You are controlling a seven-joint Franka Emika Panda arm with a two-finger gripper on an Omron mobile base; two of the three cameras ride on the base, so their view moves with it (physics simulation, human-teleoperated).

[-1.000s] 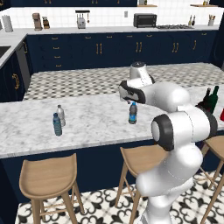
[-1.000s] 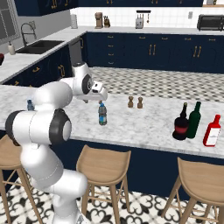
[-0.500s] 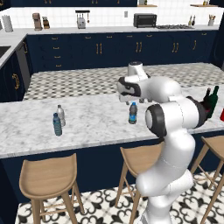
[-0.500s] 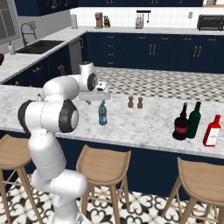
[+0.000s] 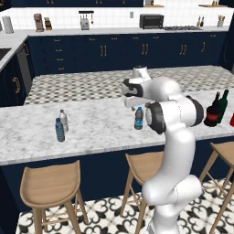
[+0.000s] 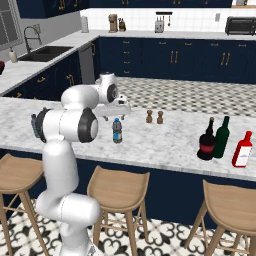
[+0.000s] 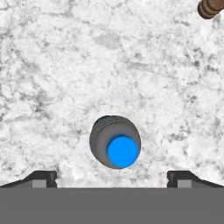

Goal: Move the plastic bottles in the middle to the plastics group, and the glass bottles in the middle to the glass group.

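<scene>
The plastic bottle in the middle [image 5: 139,118] [image 6: 117,131] stands upright on the marble counter, clear with a dark blue label. My gripper [image 5: 133,104] [image 6: 118,115] hangs open just above it, pointing down. In the hand view its blue cap [image 7: 116,142] sits between and just ahead of my spread fingertips [image 7: 43,177], untouched. The plastics group, a white-capped bottle [image 5: 63,119] and a light-blue one [image 5: 60,130], stands far left. The green glass bottle [image 5: 222,103] [image 6: 222,138] and the blackish one [image 5: 212,111] [image 6: 206,141] stand at the right, beside a red bottle [image 6: 242,150].
Two small brown grinders [image 6: 149,116] [image 6: 160,117] stand behind the plastic bottle; one shows at the hand view's corner [image 7: 210,8]. Wooden stools [image 5: 45,187] line the counter's near edge [image 5: 82,148]. Bare marble lies between the bottle and the left pair.
The arm's elbow has swung in and the hand has shifted slightly over the plastic bottle. The jaws stay open. No bottle has moved.
</scene>
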